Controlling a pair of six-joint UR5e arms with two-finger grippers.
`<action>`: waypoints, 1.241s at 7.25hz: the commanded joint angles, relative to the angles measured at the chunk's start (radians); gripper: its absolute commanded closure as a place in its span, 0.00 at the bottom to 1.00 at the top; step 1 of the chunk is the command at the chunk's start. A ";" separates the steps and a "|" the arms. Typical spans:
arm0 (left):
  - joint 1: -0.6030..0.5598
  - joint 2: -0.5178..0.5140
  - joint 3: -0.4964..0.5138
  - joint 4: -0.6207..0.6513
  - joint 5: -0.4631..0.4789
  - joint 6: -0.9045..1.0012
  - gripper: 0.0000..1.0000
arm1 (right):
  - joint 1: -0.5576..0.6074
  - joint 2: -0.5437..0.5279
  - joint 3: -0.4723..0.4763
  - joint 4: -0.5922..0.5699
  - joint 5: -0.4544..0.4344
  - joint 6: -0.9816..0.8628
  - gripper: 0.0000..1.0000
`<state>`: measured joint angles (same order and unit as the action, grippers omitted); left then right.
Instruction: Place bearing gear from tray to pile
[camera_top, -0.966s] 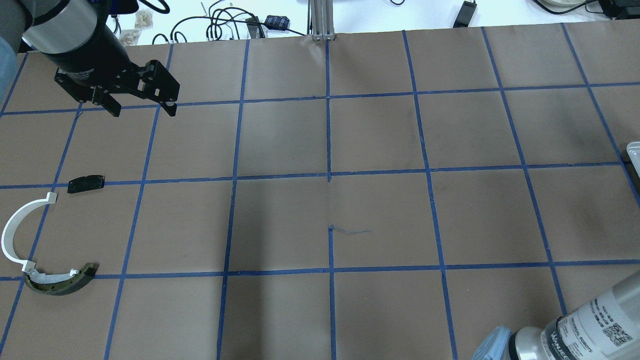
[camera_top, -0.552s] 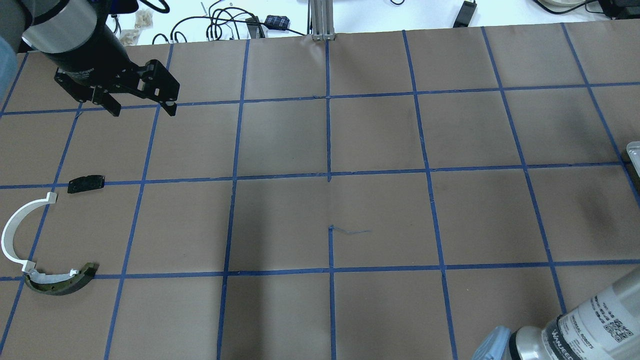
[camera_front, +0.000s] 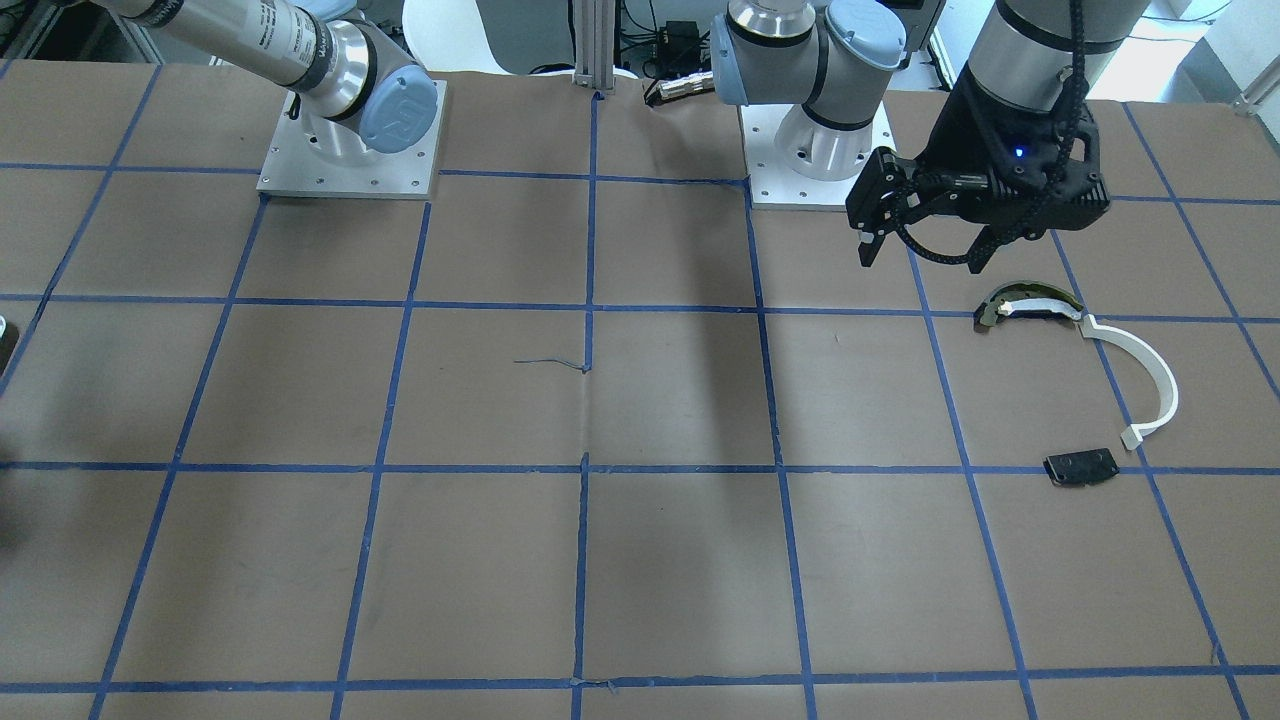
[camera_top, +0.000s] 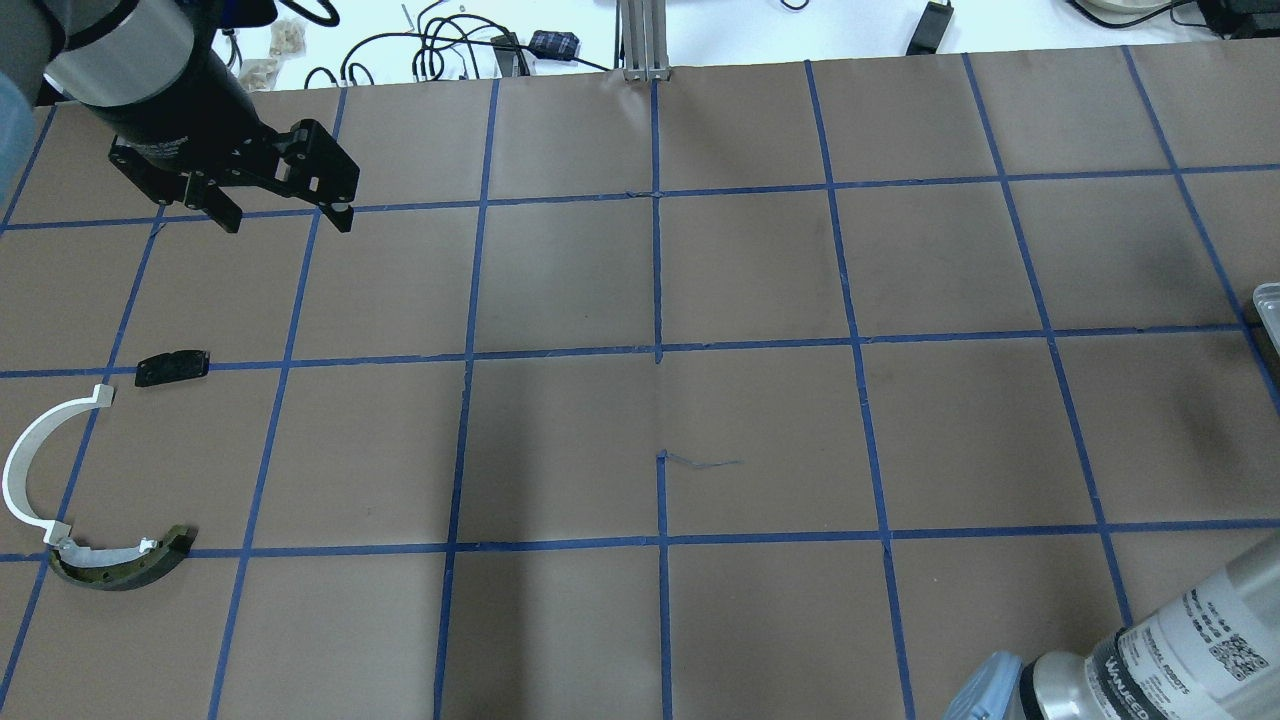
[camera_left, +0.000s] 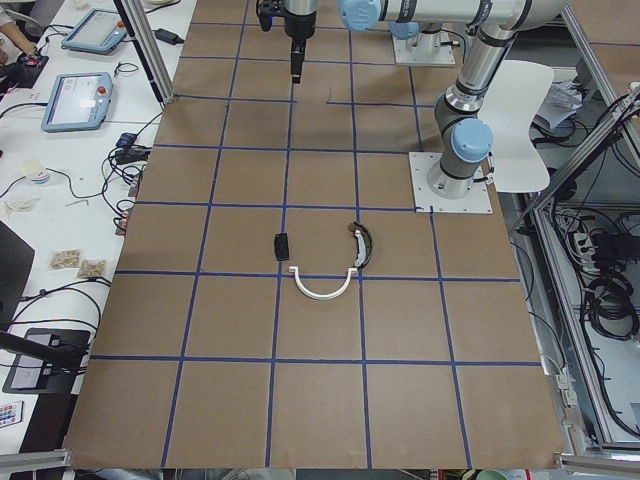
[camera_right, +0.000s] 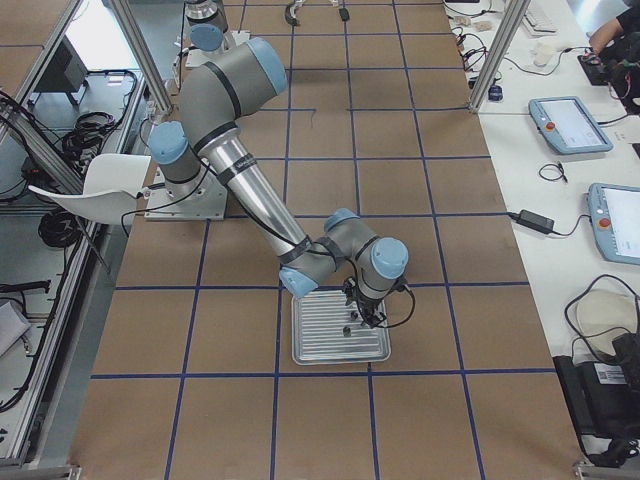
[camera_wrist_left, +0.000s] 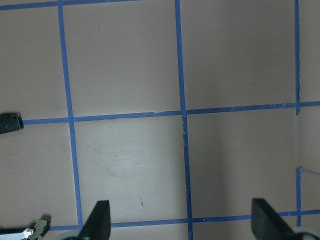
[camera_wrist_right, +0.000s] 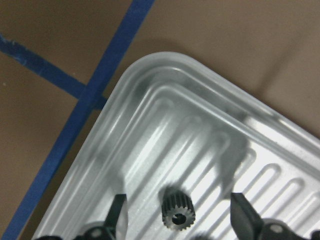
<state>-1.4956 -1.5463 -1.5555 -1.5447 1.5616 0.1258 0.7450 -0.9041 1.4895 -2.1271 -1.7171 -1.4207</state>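
The bearing gear (camera_wrist_right: 178, 214), small, dark and toothed, lies on a ribbed silver tray (camera_wrist_right: 165, 120) near its corner. My right gripper (camera_wrist_right: 178, 200) is open just above the tray, with one finger on each side of the gear and apart from it. The tray also shows in the exterior right view (camera_right: 322, 350). The pile lies at the table's left: a white arc (camera_top: 30, 460), an olive-edged curved piece (camera_top: 120, 570) and a black plate (camera_top: 172, 367). My left gripper (camera_top: 285, 222) is open and empty, hanging above the table beyond the pile.
The tray's edge (camera_top: 1268, 300) peeks in at the overhead view's right side. My right arm's elbow (camera_top: 1150, 660) fills the bottom right corner. An aluminium post (camera_top: 645, 40) and cables (camera_top: 440, 45) lie at the far edge. The arm bases (camera_front: 350, 150) stand on the robot's side.
My right arm's elbow has shifted slightly up and to the right in the overhead view. The left gripper and the pile have not moved.
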 joint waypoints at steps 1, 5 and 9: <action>0.000 0.000 0.000 0.000 0.000 0.000 0.00 | -0.003 0.001 0.000 0.001 -0.001 -0.001 0.62; 0.000 0.000 0.000 0.000 0.000 0.000 0.00 | -0.007 -0.028 -0.026 0.101 0.001 -0.001 1.00; 0.000 0.000 0.000 0.000 0.000 0.000 0.00 | 0.245 -0.275 -0.035 0.398 0.081 0.471 1.00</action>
<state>-1.4956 -1.5460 -1.5554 -1.5447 1.5616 0.1258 0.8717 -1.1137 1.4465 -1.8217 -1.6748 -1.1520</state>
